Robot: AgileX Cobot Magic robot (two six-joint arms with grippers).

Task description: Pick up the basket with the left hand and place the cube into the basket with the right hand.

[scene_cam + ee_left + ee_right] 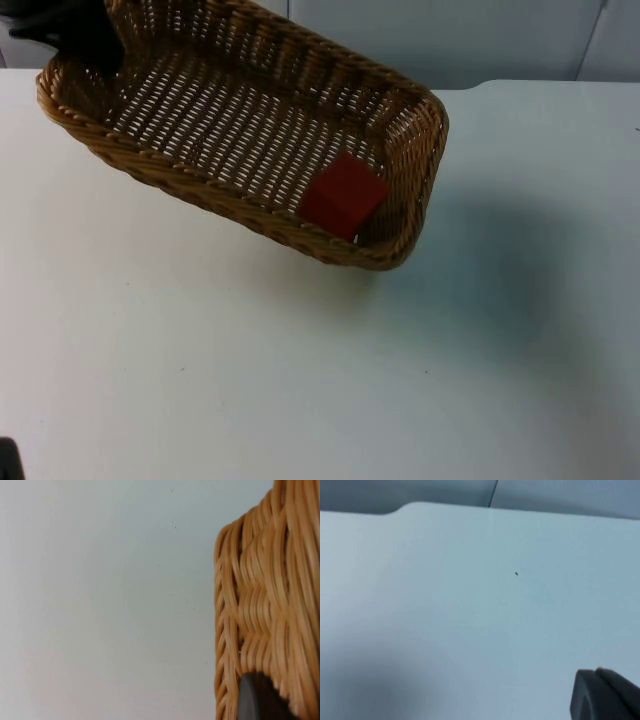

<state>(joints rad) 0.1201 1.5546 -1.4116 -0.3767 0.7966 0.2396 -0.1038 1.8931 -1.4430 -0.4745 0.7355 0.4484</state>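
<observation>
place: robot lab bench | evidence: bare white table top (300, 380); grey partition wall (450, 40)

The basket (240, 190) is woven from tan wicker strands with a light sheen; its floor is an open lattice with gaps, and its rim is a thicker braided edge. In the left wrist view the wall of the basket (265, 605) shows smooth, rounded strands in tight rows. The cube (343, 196) is red, with flat matt faces. The table (300, 380) is white, smooth and matt. The left claw (75, 35) looks like black matt plastic.
</observation>
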